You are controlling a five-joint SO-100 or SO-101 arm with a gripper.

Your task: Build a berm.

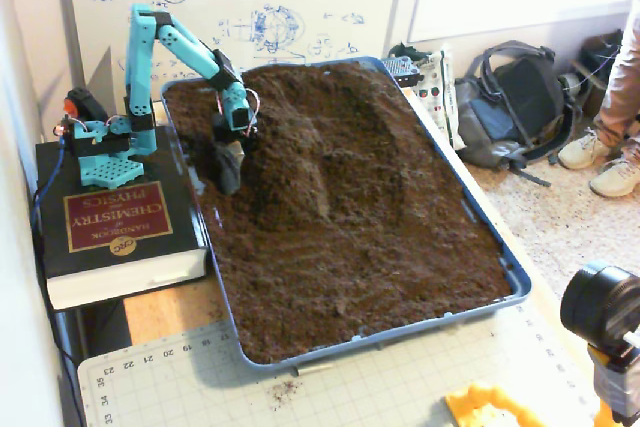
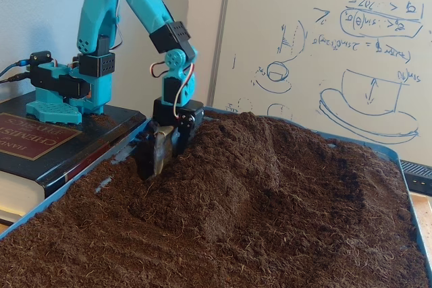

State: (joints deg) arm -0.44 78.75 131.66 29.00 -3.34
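The berm is a raised ridge of loose dark brown soil running down the far middle of the blue tray. In the other fixed view the berm rises to the right of the arm. My gripper points down at the tray's left side, beside the berm's left slope. Its grey scoop blade is pushed into the soil, also seen low in that fixed view, where the blade has its tip buried. I cannot tell how the jaws stand.
The teal arm's base stands on a thick black book left of the tray. Flat, faintly raked soil fills the near half. A backpack, a person's shoes, a camera and a cutting mat surround the tray.
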